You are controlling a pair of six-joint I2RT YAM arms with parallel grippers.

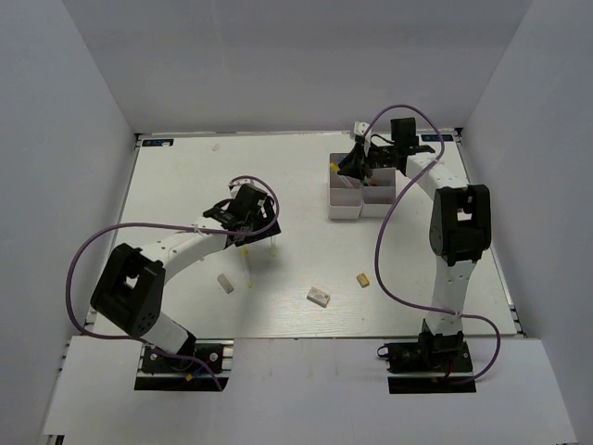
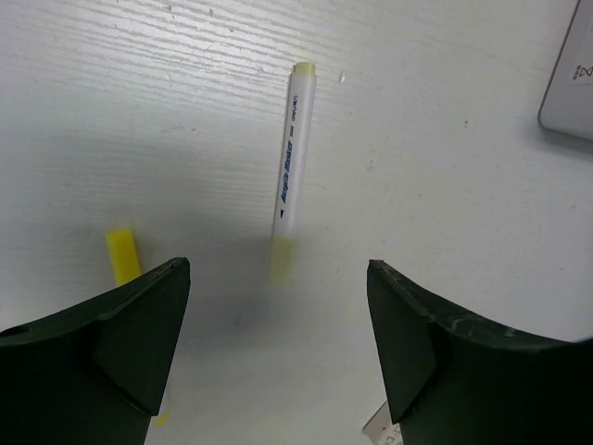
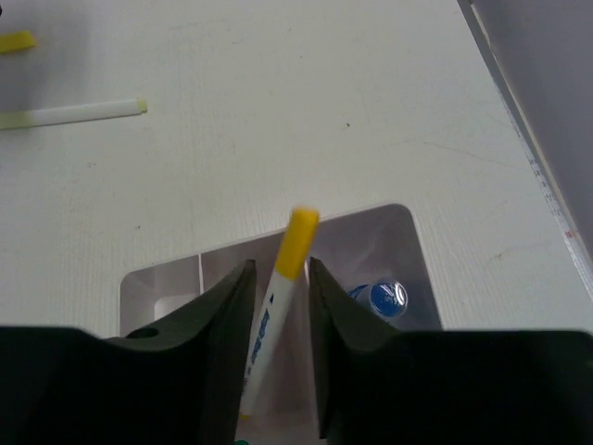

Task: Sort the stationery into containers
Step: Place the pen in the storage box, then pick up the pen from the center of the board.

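A yellow-capped pen tilts over the white bins, between the right fingers; whether they pinch it I cannot tell. The bins sit toward the far right of the table, near its edge. The left fingers spread wide above a white pen on bare table. Grey walls enclose three sides.

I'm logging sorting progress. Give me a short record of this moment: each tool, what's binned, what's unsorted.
left tool: open, above a white pen with yellow ends lying flat
right tool: over the white plastic bins, with a yellow-capped white pen between its fingers; grip unclear
binned: blue-capped clear bottle
unsorted: grey eraser block, white eraser block, tan eraser block
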